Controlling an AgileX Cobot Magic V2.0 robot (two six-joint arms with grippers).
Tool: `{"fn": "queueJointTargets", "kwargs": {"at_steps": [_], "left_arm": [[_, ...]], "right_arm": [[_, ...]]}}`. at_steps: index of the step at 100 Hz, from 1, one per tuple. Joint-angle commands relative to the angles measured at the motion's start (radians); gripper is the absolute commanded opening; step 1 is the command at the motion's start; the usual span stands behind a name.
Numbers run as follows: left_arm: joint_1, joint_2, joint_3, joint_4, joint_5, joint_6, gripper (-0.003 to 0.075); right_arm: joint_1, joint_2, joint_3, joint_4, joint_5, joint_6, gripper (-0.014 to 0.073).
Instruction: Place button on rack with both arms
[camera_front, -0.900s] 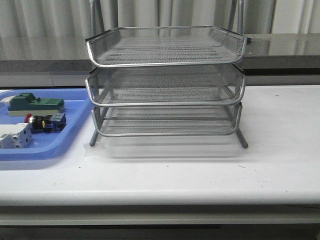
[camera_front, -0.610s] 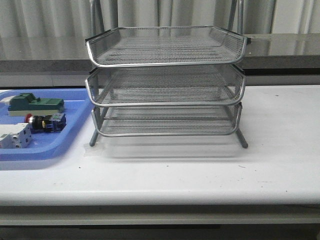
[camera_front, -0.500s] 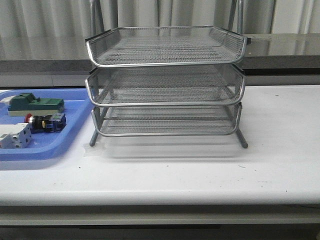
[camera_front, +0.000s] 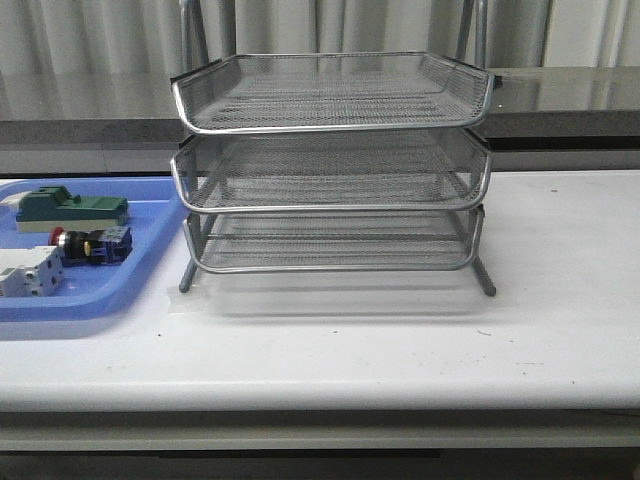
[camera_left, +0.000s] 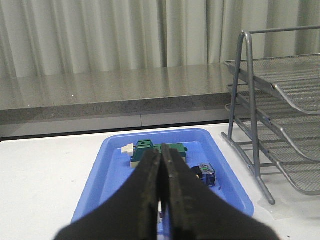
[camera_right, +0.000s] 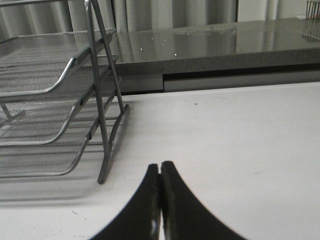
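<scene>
The button (camera_front: 90, 244) lies on its side in the blue tray (camera_front: 150, 265) at the table's left, red cap to the left; its blue rear block (camera_left: 206, 172) shows in the left wrist view. The three-tier wire rack (camera_front: 330, 165) stands mid-table with nothing on its tiers. My left gripper (camera_left: 161, 154) is shut and holds nothing, held level in front of the tray, short of it. Shut and holding nothing too, my right gripper (camera_right: 160, 166) is held back in front of the table, pointing level toward the bare area right of the rack. Neither arm appears in the front view.
A green block (camera_front: 70, 209) and a white-grey boxy part (camera_front: 28, 272) share the blue tray with the button. A grey ledge and curtains run behind the table. White tabletop stretches to the right of the rack.
</scene>
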Motion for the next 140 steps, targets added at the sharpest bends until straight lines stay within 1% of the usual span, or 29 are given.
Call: {"fn": "queueJointTargets", "kwargs": {"at_steps": [1,11,19,28,39,56,65,77,103,117,127,134,140], "left_arm": [[0.002,-0.032,0.048,0.002,-0.078,-0.011,-0.0020],[0.002,-0.032,0.048,0.002,-0.078,-0.011,-0.0020],[0.002,-0.032,0.048,0.002,-0.078,-0.011,-0.0020],[0.002,-0.032,0.048,0.002,-0.078,-0.011,-0.0020],[0.002,-0.032,0.048,0.002,-0.078,-0.011,-0.0020],[0.002,-0.032,0.048,0.002,-0.078,-0.011,-0.0020],[0.002,-0.032,0.048,0.002,-0.078,-0.011,-0.0020],[0.002,-0.032,0.048,0.002,-0.078,-0.011,-0.0020],[0.002,-0.032,0.048,0.002,-0.078,-0.011,-0.0020],[0.002,-0.032,0.048,0.002,-0.078,-0.011,-0.0020],[0.002,-0.032,0.048,0.002,-0.078,-0.011,-0.0020],[0.002,-0.032,0.048,0.002,-0.078,-0.011,-0.0020],[0.002,-0.032,0.048,0.002,-0.078,-0.011,-0.0020]], "right_arm": [[-0.003,-0.021,-0.042,0.021,-0.097,-0.003,-0.0060],[-0.003,-0.012,-0.110,0.066,-0.040,-0.003,-0.0060],[-0.003,0.021,-0.183,0.092,0.050,-0.003,-0.0060],[-0.003,0.086,-0.284,0.094,0.161,-0.003,-0.0060],[-0.003,0.208,-0.418,0.097,0.298,-0.003,-0.0060],[-0.003,0.421,-0.621,0.099,0.558,-0.003,-0.0060],[-0.003,0.529,-0.696,0.115,0.632,-0.003,-0.0060],[-0.003,0.632,-0.732,0.186,0.624,-0.003,-0.0060],[-0.003,0.783,-0.732,0.434,0.578,-0.003,-0.0060],[-0.003,0.873,-0.732,0.518,0.553,-0.003,-0.0051],[-0.003,0.935,-0.732,0.590,0.539,-0.022,0.0012],[-0.003,0.976,-0.732,0.640,0.531,-0.054,0.0084],[-0.003,1.006,-0.732,0.689,0.525,-0.087,0.0163]]}}
